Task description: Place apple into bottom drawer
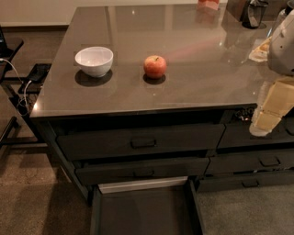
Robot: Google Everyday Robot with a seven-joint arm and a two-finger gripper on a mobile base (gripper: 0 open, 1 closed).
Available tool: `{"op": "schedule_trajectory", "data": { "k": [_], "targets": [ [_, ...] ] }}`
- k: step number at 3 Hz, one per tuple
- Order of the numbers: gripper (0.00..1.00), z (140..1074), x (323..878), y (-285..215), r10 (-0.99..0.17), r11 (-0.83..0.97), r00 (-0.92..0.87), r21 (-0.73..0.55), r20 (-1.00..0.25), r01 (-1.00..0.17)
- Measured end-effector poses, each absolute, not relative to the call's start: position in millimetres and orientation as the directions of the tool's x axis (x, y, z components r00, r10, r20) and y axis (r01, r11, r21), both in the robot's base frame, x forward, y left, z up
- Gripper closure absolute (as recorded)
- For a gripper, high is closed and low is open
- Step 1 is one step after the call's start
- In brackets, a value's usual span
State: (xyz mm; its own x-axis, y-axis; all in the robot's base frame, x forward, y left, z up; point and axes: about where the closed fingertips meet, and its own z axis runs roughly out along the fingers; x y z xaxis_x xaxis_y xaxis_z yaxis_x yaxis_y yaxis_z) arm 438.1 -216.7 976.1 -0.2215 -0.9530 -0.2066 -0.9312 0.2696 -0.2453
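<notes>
The apple (155, 66), small, red with yellowish patches, stands upright on the grey counter top (193, 87), near its middle. The bottom drawer (144, 213) is pulled out below the counter's front. Its dark flat interior is bare and its pale back rim shows. My gripper (264, 123), pale cream, hangs at the right edge of the view. It is at the counter's front edge, well to the right of the apple and above the drawer's level. It holds nothing that I can see.
A white bowl (94, 60) stands left of the apple. Two shut handled drawer fronts (142, 142) lie above the open drawer, with narrower drawers (268, 160) on the right. A dark object (254, 13) stands at the counter's back right. Cables and a black stand (25, 87) are at left.
</notes>
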Motion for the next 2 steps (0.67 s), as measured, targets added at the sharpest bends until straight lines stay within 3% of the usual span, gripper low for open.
{"op": "schedule_trajectory", "data": {
  "k": [2],
  "targets": [
    [0.0, 978, 450, -203, -0.958, 0.247, -0.196, -0.259, -0.208, -0.934]
  ]
}}
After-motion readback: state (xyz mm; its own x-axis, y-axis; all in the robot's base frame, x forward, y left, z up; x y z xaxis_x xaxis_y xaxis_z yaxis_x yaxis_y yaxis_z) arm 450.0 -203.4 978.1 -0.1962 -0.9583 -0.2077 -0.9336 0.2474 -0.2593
